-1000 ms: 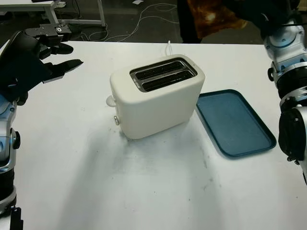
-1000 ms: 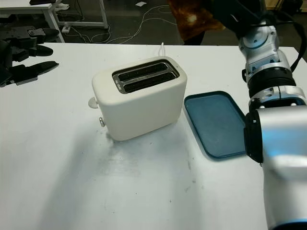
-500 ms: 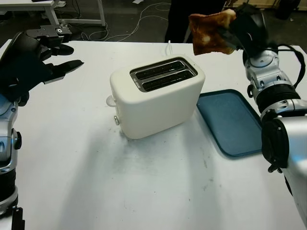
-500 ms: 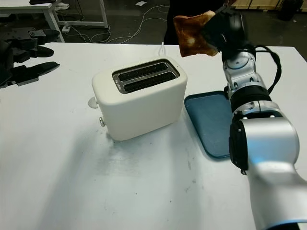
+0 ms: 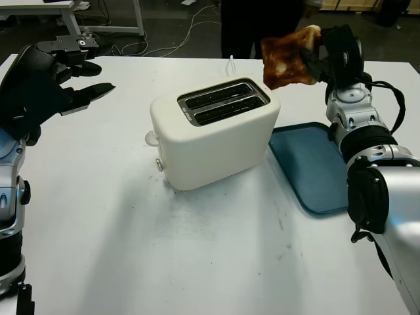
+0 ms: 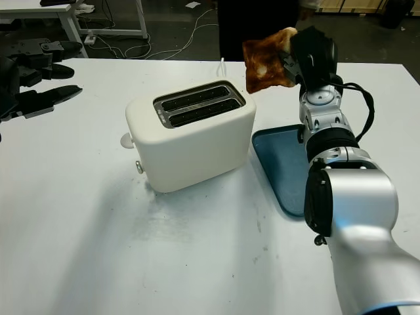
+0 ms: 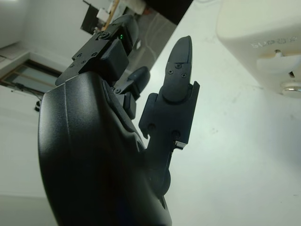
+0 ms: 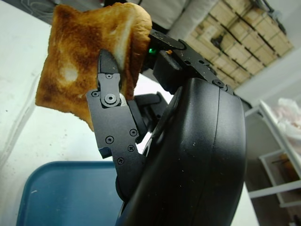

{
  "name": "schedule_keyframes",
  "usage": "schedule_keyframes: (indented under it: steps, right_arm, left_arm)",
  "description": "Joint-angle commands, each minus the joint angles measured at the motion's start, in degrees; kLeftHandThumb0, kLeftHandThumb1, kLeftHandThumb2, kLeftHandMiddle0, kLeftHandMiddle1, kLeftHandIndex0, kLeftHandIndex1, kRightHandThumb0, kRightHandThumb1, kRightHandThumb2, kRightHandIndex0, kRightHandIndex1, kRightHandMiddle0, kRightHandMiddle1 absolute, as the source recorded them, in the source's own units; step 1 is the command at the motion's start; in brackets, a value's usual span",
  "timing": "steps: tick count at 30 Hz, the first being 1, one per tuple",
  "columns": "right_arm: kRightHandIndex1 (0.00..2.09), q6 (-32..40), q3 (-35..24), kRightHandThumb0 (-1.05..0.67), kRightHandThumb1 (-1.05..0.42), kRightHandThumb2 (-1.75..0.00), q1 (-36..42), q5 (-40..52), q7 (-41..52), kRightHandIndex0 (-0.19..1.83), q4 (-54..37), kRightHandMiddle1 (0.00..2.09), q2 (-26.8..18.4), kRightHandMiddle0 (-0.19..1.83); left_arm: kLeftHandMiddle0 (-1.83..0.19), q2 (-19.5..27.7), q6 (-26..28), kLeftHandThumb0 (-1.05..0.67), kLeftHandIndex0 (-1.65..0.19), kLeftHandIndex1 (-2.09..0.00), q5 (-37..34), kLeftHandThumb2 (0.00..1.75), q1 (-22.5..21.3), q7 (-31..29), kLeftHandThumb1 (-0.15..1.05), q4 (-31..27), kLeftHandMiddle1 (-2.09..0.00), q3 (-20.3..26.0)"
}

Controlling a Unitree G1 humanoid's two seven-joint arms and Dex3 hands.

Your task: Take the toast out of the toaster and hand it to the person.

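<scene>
The white table [image 5: 197, 262] has lots of bare room along its near edge. The right hand [image 5: 338, 52] is up in the air near the far edge, pinching the toast [image 5: 289, 59], which stands on edge above the blue tray [image 5: 315, 170], beside the toaster [image 5: 213, 131]. The left hand [image 5: 39, 82] is open over the far left corner.

You've got a white worktop [image 5: 197, 262] in front of you, its surface scuffed with grey marks near the middle. A dark blue tray [image 5: 314, 167] lies flat on it over on your right side, with nothing in it. Past the worktop's far edge, cables [image 5: 197, 23] trail across the dark floor [image 5: 170, 39]. Up in the far left corner you can see the white legs of another table [image 5: 105, 20].
</scene>
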Motion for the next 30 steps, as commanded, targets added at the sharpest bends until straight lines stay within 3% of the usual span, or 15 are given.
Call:
schedule_keyframes:
  steps: [1, 2, 5, 30]
  right_arm:
    - [1.75, 0.97, -1.08, -0.19, -0.92, -0.26, 0.4, 1.44, -0.29, 0.76, 0.12, 1.46, 0.58, 0.52]
    - [1.75, 0.82, -1.48, -0.19, -0.92, -0.26, 0.51, 1.86, 0.15, 0.76, 0.1, 1.63, 0.61, 0.45]
    - [1.75, 0.2, -2.17, -0.18, -0.92, -0.29, 0.94, 2.41, 1.06, 0.75, 0.06, 1.73, 0.72, 0.36]
    - [1.75, 0.23, -0.45, -0.15, -0.92, -0.32, 0.58, 1.0, 0.76, 0.74, 0.02, 1.75, 0.79, 0.4]
  left_arm:
    - [-0.26, 0.72, 0.12, -0.29, -0.58, -0.01, 0.35, 0.14, 0.42, -0.24, 0.92, -0.32, -0.73, -0.47]
    - [-0.26, 0.7, 0.27, -0.29, -0.57, -0.01, 0.34, 0.13, 0.34, -0.25, 0.92, -0.36, -0.73, -0.53]
    - [-0.26, 0.55, 0.32, -0.3, -0.57, -0.01, 0.16, 0.13, 0.25, -0.24, 0.92, -0.1, -0.73, -0.51]
    - [-0.25, 0.16, -1.29, -0.32, -0.58, -0.01, -0.01, 0.12, 0.62, 0.17, 0.92, 1.07, -0.77, -0.03]
